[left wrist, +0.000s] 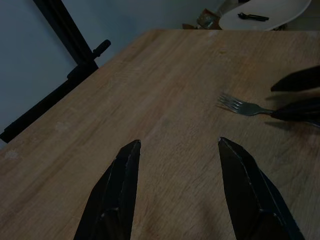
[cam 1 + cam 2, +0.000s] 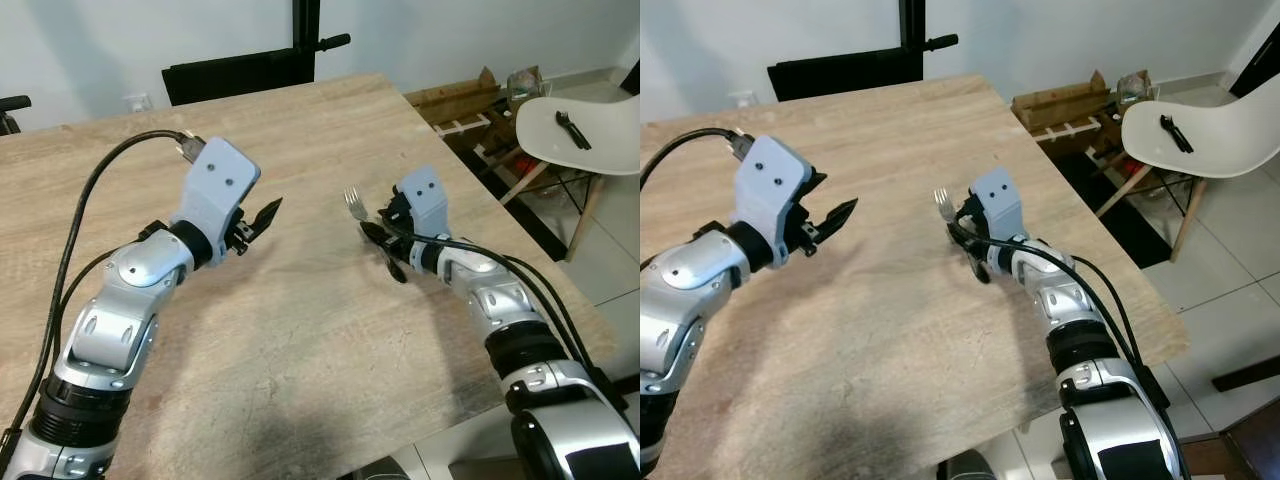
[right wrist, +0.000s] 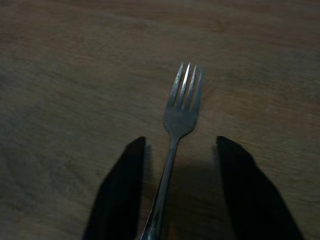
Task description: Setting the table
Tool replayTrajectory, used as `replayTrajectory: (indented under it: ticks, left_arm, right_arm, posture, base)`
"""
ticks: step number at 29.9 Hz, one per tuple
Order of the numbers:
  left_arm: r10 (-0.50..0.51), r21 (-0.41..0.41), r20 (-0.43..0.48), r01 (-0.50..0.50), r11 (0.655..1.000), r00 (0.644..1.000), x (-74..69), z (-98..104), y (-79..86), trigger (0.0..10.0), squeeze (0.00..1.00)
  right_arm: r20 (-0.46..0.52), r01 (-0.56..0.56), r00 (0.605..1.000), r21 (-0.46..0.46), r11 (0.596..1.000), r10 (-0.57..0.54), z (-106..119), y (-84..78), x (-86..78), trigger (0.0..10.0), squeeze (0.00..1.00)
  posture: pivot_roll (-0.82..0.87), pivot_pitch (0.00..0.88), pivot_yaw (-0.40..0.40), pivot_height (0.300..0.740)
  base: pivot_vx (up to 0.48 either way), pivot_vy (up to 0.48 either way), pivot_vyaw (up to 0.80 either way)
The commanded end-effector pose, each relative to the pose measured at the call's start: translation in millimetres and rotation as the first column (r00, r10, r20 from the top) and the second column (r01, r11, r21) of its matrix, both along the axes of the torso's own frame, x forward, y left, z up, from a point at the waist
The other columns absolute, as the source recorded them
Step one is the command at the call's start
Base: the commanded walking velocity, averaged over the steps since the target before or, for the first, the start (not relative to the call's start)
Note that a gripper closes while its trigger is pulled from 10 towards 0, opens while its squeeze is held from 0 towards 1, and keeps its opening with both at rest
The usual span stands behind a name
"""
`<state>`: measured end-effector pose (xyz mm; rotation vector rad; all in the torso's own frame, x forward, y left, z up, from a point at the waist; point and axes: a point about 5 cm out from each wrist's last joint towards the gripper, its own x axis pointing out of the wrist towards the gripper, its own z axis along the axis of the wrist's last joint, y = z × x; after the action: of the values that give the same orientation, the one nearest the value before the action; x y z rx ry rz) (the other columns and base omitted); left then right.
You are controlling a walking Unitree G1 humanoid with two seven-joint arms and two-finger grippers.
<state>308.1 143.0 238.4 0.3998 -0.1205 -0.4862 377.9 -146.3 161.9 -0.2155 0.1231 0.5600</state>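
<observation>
Our right tool (image 3: 175, 190) has fingers apart, straddling the fork (image 3: 181, 112) handle low over the counter (image 2: 330, 130). Our left tool (image 1: 180, 192) hovers spread, well apart. Bare wood around; counter edge near our right arm, white chair (image 2: 590, 125) beyond.

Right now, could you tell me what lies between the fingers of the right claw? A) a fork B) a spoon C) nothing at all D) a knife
A: a fork lies on the wooden table with its handle running between the open fingers of the right claw, its tines pointing away from the claw, as the right wrist view shows.
</observation>
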Motion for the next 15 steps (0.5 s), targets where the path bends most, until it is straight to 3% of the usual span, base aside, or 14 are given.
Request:
replayTrajectory:
  ticks: [1,8,9,15]
  left_arm:
    - [0.015,0.008,-0.023,-0.015,1.0,1.0,0.1,-4,3.0,10.0,0.0]
    - [0.019,0.001,-0.028,-0.019,1.0,0.999,0.2,-6,0.8,10.0,0.0]
    - [0.019,0.0,-0.029,-0.019,1.0,0.999,-0.1,-7,0.7,10.0,0.0]
    - [0.019,-0.001,-0.028,-0.019,1.0,0.999,0.1,-6,1.3,10.0,0.0]
  right_arm:
    - [0.008,0.001,1.0,0.006,1.0,-0.001,2,-1.8,1.2,10.0,1.0]
    - [-0.008,-0.004,1.0,-0.024,1.0,0.004,-2,-4.4,3.8,10.0,1.0]
    - [-0.022,-0.003,1.0,-0.021,1.0,0.003,-5,-4.6,3.8,10.0,0.0]
    - [-0.071,0.006,0.997,-0.016,1.0,-0.007,-16,-3.1,3.7,10.0,0.0]
  posture:
    - [-0.07,0.123,0.033,0.74]
    - [-0.08,0.123,0.026,0.74]
    - [-0.07,0.121,0.026,0.74]
    - [-0.07,0.116,0.028,0.74]
  base:
    - [0.0,0.0,0.0]
    - [0.0,0.0,0.0]
    - [0.0,0.0,0.0]
    - [0.0,0.0,0.0]
